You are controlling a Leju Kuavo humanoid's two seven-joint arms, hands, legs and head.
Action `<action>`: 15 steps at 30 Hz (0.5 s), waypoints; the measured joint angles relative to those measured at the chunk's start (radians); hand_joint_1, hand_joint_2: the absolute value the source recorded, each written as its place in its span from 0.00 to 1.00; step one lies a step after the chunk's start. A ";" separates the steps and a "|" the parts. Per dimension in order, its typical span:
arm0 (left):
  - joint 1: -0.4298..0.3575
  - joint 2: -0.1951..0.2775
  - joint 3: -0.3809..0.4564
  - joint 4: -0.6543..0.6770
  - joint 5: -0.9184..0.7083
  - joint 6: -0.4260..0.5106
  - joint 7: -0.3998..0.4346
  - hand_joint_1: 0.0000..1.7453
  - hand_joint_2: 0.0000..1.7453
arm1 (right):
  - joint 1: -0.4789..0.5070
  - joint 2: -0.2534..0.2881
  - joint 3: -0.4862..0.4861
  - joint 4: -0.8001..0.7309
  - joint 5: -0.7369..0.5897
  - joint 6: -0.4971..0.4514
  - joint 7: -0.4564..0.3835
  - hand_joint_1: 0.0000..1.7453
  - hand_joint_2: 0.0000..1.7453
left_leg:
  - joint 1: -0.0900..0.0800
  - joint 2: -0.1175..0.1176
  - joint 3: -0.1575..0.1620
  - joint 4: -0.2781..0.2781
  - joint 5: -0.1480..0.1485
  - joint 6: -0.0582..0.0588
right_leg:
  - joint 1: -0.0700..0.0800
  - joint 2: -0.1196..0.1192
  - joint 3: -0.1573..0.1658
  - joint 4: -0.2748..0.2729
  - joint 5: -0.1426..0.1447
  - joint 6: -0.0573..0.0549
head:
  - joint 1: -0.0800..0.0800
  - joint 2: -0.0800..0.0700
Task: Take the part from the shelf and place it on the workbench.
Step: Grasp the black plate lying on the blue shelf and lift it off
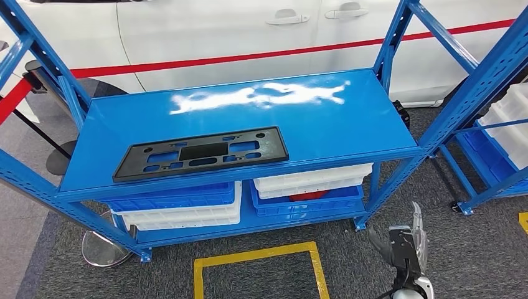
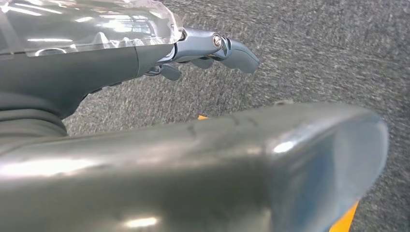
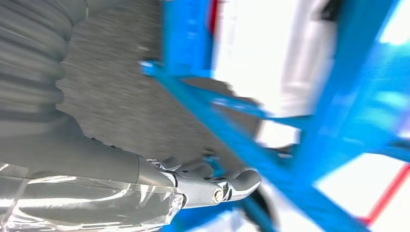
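Observation:
The part, a flat black plastic plate [image 1: 201, 152] with several cut-outs, lies near the front left of the blue shelf's top board [image 1: 324, 128]. My right hand [image 1: 405, 246] hangs low at the lower right in the head view, in front of the shelf and well below the board, fingers apart and holding nothing. The right wrist view shows that hand's fingers [image 3: 212, 186] spread before blurred blue shelf bars. My left hand [image 2: 203, 53] hangs over grey carpet, its fingers apart and empty.
Blue and white bins [image 1: 180, 202] fill the lower shelf level. A second blue rack [image 1: 498, 131] with white bins stands at the right. A white car [image 1: 249, 31] is parked behind. Yellow tape [image 1: 258, 261] marks a square on the carpet in front.

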 joint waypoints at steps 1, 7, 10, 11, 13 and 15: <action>0.000 0.000 0.005 0.001 -0.007 -0.004 -0.005 0.00 0.00 | 0.000 -0.006 0.023 -0.030 0.000 -0.005 -0.006 0.00 1.00 | 0.000 0.000 0.000 0.000 0.000 0.000 | 0.000 0.000 0.000 0.000 0.000 0.000 | 0.000 0.000; -0.002 0.001 0.033 0.007 -0.051 -0.027 -0.035 0.00 0.00 | -0.005 -0.044 0.163 -0.209 0.000 -0.029 -0.039 0.00 1.00 | 0.000 0.000 0.000 0.000 0.000 0.000 | 0.000 0.000 0.000 0.000 0.000 0.000 | 0.000 0.000; -0.004 0.002 0.046 0.011 -0.076 -0.039 -0.050 0.00 0.00 | -0.011 -0.063 0.238 -0.292 0.000 -0.034 -0.052 0.00 1.00 | 0.000 0.000 0.000 0.000 0.000 0.000 | 0.000 0.000 0.000 0.000 0.000 0.000 | 0.000 0.000; -0.004 0.002 0.050 0.012 -0.084 -0.042 -0.055 0.00 0.00 | -0.013 -0.069 0.263 -0.318 0.000 -0.036 -0.056 0.00 1.00 | 0.000 0.000 -0.001 0.001 0.000 0.001 | -0.001 0.000 0.000 0.000 0.000 0.001 | 0.000 0.000; -0.005 0.003 0.060 0.014 -0.100 -0.050 -0.065 0.00 0.00 | -0.018 -0.080 0.313 -0.369 0.001 -0.038 -0.062 0.00 1.00 | -0.001 0.000 -0.002 0.005 -0.002 0.004 | -0.002 0.000 0.000 -0.001 0.002 0.003 | 0.000 0.000; -0.006 0.005 0.069 0.017 -0.116 -0.058 -0.075 0.00 0.00 | -0.023 -0.089 0.367 -0.420 0.002 -0.039 -0.067 0.00 0.75 | -0.002 -0.001 -0.005 0.009 -0.003 0.008 | -0.003 -0.001 -0.001 -0.001 0.002 0.006 | 0.000 0.000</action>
